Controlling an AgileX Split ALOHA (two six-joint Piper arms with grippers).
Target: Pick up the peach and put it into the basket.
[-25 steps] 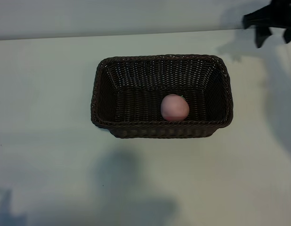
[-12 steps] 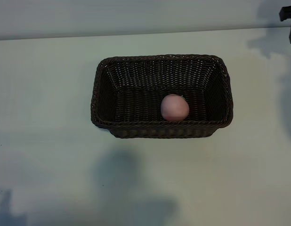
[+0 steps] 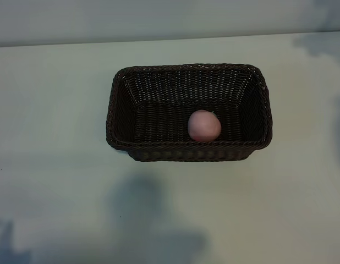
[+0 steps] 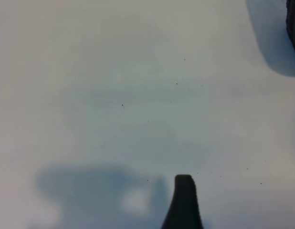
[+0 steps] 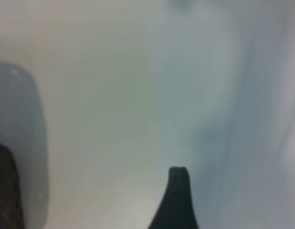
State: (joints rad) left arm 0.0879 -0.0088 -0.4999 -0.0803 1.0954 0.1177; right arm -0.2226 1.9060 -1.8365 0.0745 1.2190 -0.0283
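The peach (image 3: 204, 125) already lies in the basket (image 3: 119, 110), mid-frame on the counter (image 3: 54, 110). Both grippers, out of that frame, stand spread and empty; nothing remains but parking.

Soft, even light is falling on the table (image 3: 54, 110) from above, giving it a pale greenish-grey look with no glare. Broad, blurry shadows are lying along its near edge and in its far right corner. The basket (image 3: 120, 110) is showing crisp weave, and the peach (image 3: 204, 125) is looking slightly soft-edged. Both wrist views are hazy; the right one is blurring more, with a dark fingertip (image 5: 176, 200) out of focus and a grey shadow edging the basket.
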